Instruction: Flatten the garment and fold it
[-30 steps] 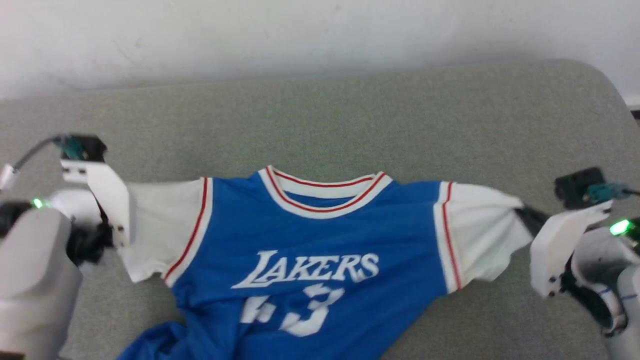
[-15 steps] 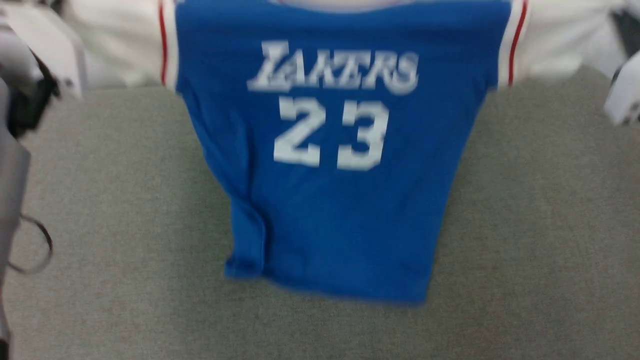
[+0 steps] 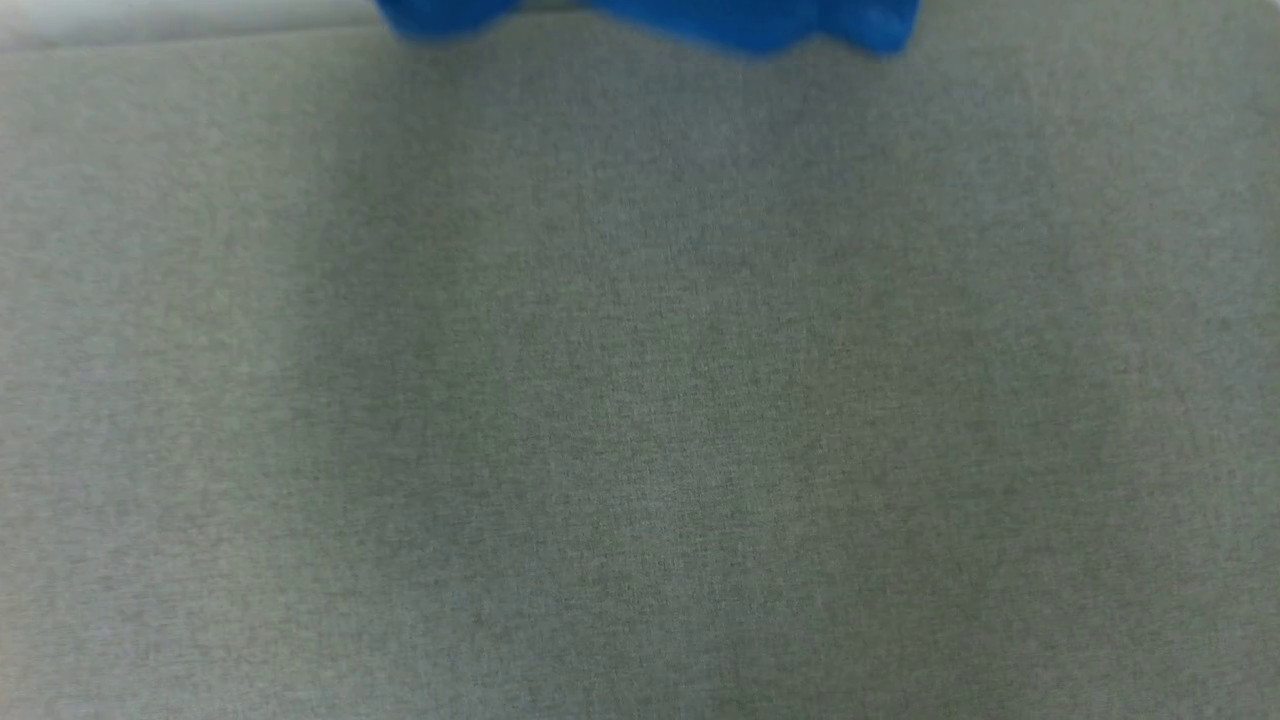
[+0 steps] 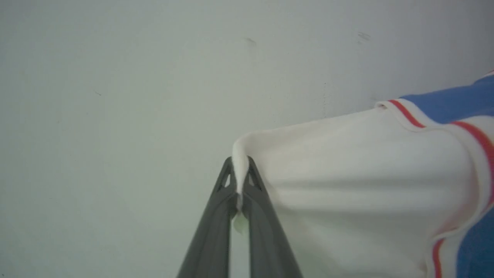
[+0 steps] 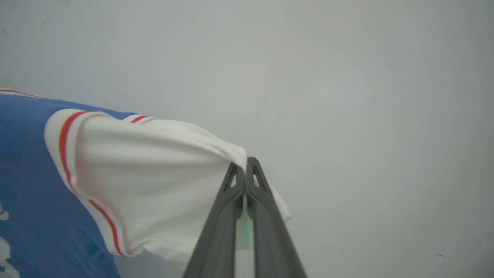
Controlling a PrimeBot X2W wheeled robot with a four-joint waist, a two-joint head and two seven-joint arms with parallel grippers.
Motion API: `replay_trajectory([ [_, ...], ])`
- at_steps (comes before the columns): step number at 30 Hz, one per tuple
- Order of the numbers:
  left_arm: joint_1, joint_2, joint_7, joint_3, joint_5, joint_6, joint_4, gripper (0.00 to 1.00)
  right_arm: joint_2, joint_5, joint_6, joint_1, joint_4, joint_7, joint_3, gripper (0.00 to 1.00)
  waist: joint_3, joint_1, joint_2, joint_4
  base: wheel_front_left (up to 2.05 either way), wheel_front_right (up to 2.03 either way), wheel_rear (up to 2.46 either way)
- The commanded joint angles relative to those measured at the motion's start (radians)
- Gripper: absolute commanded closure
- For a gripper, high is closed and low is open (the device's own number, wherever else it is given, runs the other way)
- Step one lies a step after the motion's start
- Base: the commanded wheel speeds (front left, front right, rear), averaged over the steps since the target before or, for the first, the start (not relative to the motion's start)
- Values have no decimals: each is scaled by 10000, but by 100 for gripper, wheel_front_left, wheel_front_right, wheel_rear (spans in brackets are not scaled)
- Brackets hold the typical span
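The garment (image 3: 690, 20) is a royal-blue jersey with white sleeves and red-striped trim; in the head view just its blue bottom hem hangs at the top edge, above the grey surface. In the left wrist view my left gripper (image 4: 240, 162) is shut on the edge of one white sleeve (image 4: 347, 185), which stretches away to the right. In the right wrist view my right gripper (image 5: 244, 164) is shut on the other white sleeve (image 5: 154, 170), with the blue body (image 5: 27, 173) to the left. The lettering is mostly out of view.
A grey fabric-covered table (image 3: 640, 400) spreads under the hanging hem. Behind both held sleeves stands a plain white wall (image 4: 115, 96), also seen as the wall (image 5: 366, 96) in the right wrist view.
The jersey has gone up out of the head view, from lying spread with its front showing to just its hem at the top edge; the camera's view has also shifted. Both grippers stayed shut on the sleeves.
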Motion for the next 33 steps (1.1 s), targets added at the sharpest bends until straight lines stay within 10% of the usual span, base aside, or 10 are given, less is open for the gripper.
replay_trajectory([
  [1,-111,44,-97,26,21,-49,135,100,6,45,-23,-103,179,-128,91,100,371,-4,0,-60,0,0,0],
  [18,2357,-1026,-1198,656,-1682,-503,1740,100,499,1991,-23,1197,2314,-1202,2716,100,-8,-4,0,131,0,0,0],
  [25,5255,-999,-1905,1247,-2421,-210,1144,100,-66,2976,-23,3839,1189,-1624,3341,100,-1566,-4,0,242,0,0,0],
  [33,10463,-754,-1499,1708,-2982,1114,-2291,100,-678,3206,-23,8140,-1776,-982,2230,100,-2731,-4,0,235,0,0,0],
])
